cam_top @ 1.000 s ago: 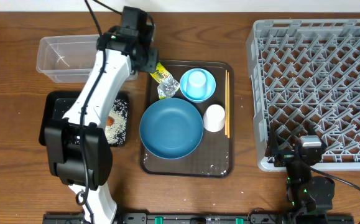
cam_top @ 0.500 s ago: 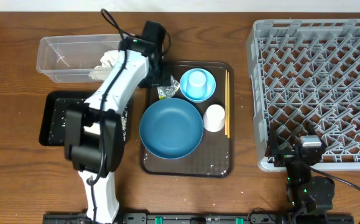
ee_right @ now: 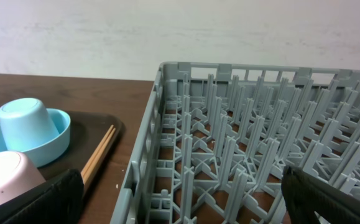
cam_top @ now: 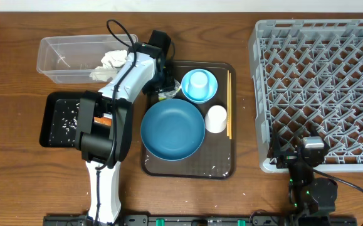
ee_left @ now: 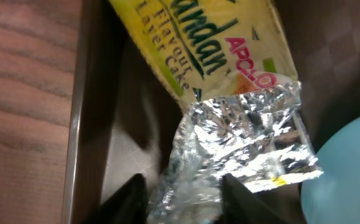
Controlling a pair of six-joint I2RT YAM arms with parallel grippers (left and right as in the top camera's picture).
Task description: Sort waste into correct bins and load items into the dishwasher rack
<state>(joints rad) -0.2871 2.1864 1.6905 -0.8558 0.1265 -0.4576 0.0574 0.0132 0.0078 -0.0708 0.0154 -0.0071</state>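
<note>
Your left pincer [ee_left: 183,200] sits half-closed around the foil end of the snack wrapper [ee_left: 229,118] (can't tell if it's biting yet), the wrapper running lengthwise away from it, just inside the brown tray [ee_left: 90,93] rim.

On the surface [cam_top: 18,182], the serving tray [cam_top: 219,160] lies left of the rack [cam_top: 319,88]. On it, the bowl [cam_top: 172,130] is nearest. Behind it a saucer [cam_top: 211,94] carries a cup [cam_top: 198,80]. The wrapper [ee_left: 223,106] is left of the saucer, a second cup [cam_top: 216,118] right of the bowl, and chopsticks [cam_top: 229,107] along the right edge. Further left, the tub [cam_top: 62,56] holds paper wads [cam_top: 111,59]. The shallow tray [cam_top: 51,138] before it holds rice [cam_top: 65,119].
</note>
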